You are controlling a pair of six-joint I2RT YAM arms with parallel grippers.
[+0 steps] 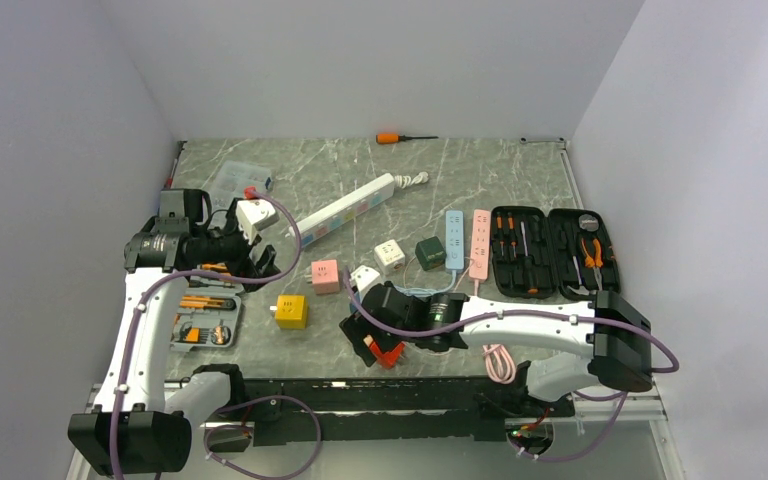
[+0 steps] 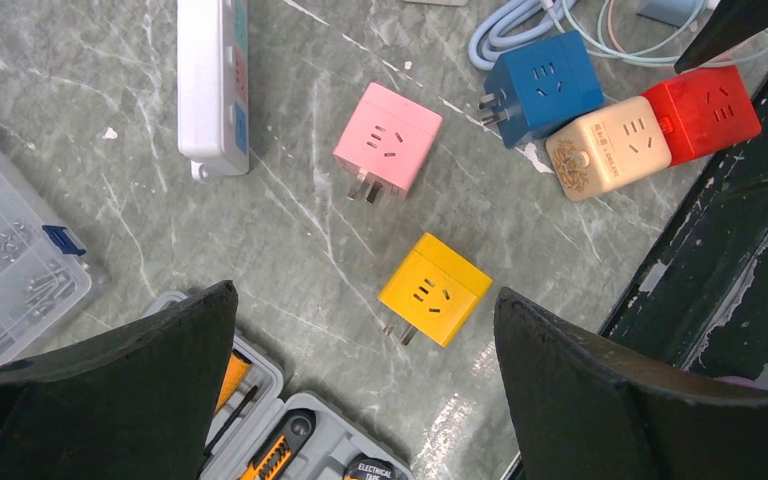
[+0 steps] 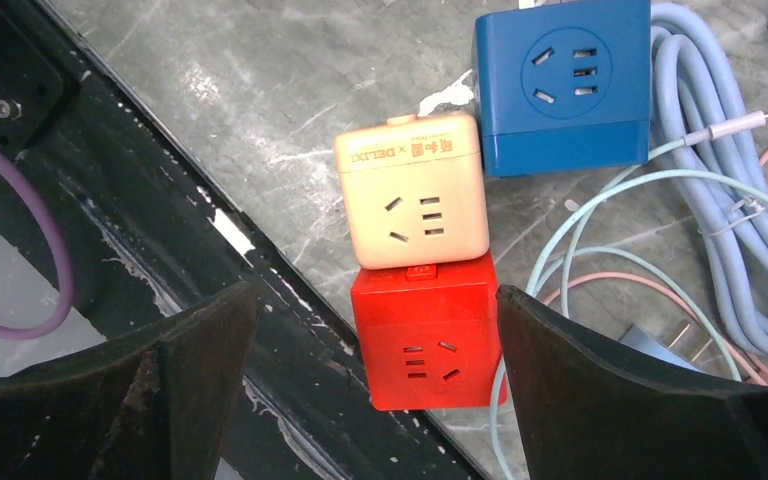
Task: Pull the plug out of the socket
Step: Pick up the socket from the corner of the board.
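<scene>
A red cube plug (image 3: 425,335) sits pressed end to end against a beige cube socket (image 3: 415,190) at the table's near edge; the prongs between them are hidden. My right gripper (image 3: 375,300) is open and straddles the red cube: its right finger is almost touching, its left finger well clear. In the top view the red cube (image 1: 388,352) shows under the right gripper (image 1: 365,322). The left wrist view also shows the red cube (image 2: 702,113) and the beige cube (image 2: 608,147). My left gripper (image 2: 365,295) hangs open and holds nothing, above a yellow cube (image 2: 435,290).
A blue cube (image 3: 560,85) and coiled cables (image 3: 720,200) lie beside the joined pair. The black frame rail (image 3: 160,230) runs along the near edge. A pink cube (image 2: 388,140), white power strip (image 2: 210,80), clear parts box (image 2: 10,250) and grey tool kit (image 2: 290,430) lie near the left arm.
</scene>
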